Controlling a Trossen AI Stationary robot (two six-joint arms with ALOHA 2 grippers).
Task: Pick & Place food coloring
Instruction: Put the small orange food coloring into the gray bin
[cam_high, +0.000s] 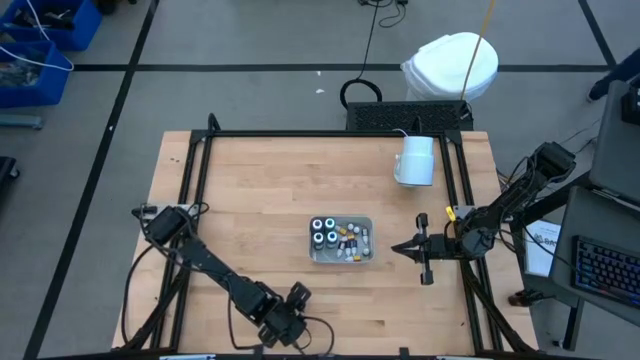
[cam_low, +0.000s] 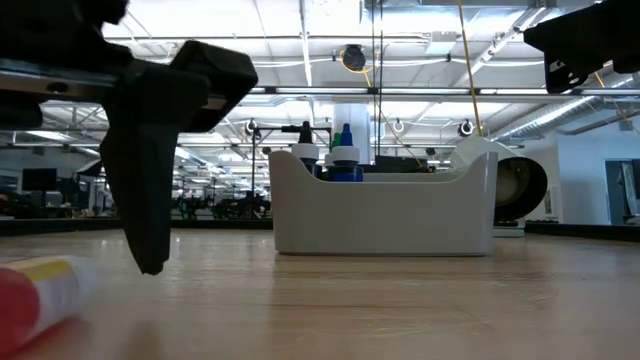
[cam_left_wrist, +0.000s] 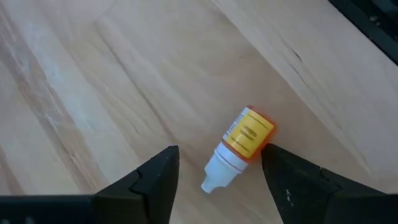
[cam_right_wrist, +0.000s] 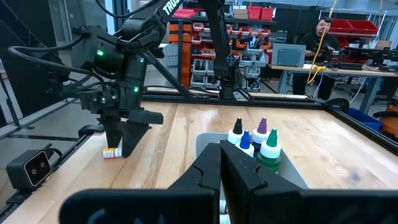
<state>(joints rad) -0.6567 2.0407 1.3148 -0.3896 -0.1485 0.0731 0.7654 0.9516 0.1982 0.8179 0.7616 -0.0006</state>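
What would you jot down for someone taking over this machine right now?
Left end effector: open, low over the table's near edge, straddling a yellow dropper bottle lying on its side; not gripped yet.
Right end effector: shut, empty, waiting right of the tray.
In the tray: several dropper bottles and four dark pots.
Left: grip the yellow bottle and carry it over. A white lamp-like device stands behind the tray.
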